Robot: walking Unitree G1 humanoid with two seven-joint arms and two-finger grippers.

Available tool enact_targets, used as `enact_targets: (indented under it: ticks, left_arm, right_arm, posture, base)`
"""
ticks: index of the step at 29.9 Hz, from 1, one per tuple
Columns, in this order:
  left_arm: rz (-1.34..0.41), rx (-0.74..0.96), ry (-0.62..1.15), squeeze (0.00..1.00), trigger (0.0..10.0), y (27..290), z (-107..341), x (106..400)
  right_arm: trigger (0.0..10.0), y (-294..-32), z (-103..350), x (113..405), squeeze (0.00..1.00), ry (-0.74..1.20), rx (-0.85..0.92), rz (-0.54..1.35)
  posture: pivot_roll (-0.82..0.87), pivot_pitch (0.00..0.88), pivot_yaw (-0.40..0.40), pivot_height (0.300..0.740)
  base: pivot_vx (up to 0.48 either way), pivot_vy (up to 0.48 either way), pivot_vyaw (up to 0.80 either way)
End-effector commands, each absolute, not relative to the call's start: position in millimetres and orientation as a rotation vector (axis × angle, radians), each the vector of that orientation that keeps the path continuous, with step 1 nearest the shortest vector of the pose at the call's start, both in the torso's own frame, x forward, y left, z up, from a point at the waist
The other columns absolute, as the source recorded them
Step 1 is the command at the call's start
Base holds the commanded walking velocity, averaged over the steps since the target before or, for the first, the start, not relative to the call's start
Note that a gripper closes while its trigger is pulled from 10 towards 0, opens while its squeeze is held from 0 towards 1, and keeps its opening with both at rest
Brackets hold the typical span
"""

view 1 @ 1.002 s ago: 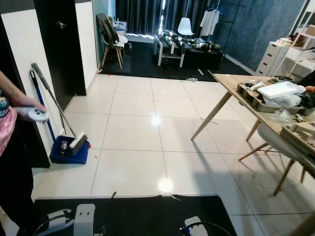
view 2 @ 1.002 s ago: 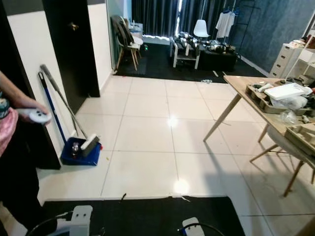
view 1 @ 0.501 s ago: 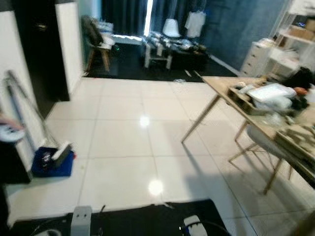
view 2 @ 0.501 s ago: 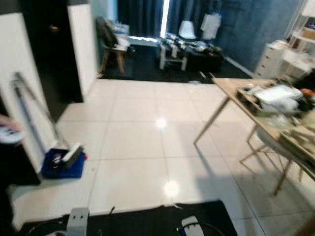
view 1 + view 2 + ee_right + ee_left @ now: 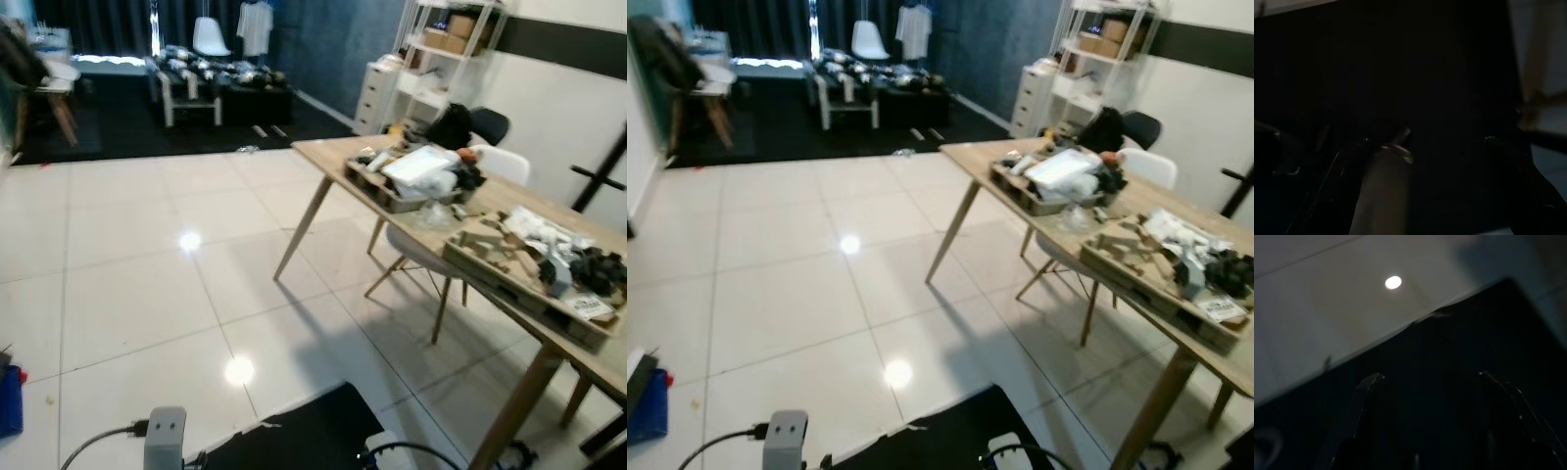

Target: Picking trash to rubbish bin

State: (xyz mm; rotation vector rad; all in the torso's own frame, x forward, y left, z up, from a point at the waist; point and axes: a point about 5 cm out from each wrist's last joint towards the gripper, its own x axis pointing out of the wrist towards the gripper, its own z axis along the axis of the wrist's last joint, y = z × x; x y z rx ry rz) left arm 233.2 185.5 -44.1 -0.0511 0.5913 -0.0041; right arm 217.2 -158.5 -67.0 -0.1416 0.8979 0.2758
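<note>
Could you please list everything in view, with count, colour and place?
Wooden table: one, light wood, right side of the room, cluttered.
Trays: two, brown, on the table.
White chair: one, behind the table.
Drawer unit: one, white, far wall.
Shelving: one, white, beside the drawers.
Tiled floor: white, glossy.
Black mat: one, at the robot's feet.
Blue object: one, left edge.
Left gripper: black fingers apart, over the mat.
Right gripper: dark, fingers apart.

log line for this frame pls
phase: searching | left pincer: open, idle over black mat | right pincer: open, idle | ahead: wooden table with clutter, white tile floor | trash held: none
</note>
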Motion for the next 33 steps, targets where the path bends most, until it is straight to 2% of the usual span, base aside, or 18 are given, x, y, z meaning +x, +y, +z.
enact_targets:
  ticks: [1,33]
  left_arm:
    - [-0.013,-0.059,0.607,0.0,10.0,182.0,-47.5,229.1]
    - [-0.047,-0.042,0.618,0.0,10.0,182.2,-48.0,228.4]
  right_arm:
    - [10.0,-163.5,-69.1,213.7,0.0,0.916,-0.157,0.265]
    - [10.0,-165.7,-71.7,209.4,0.0,0.924,-0.141,0.22]
  posture:
    - [0.04,0.042,-0.086,0.74]
    - [0.04,0.047,-0.072,0.74]
  base:
    - [0.3,0.0,-0.8]
    - [0.297,0.0,-0.8]
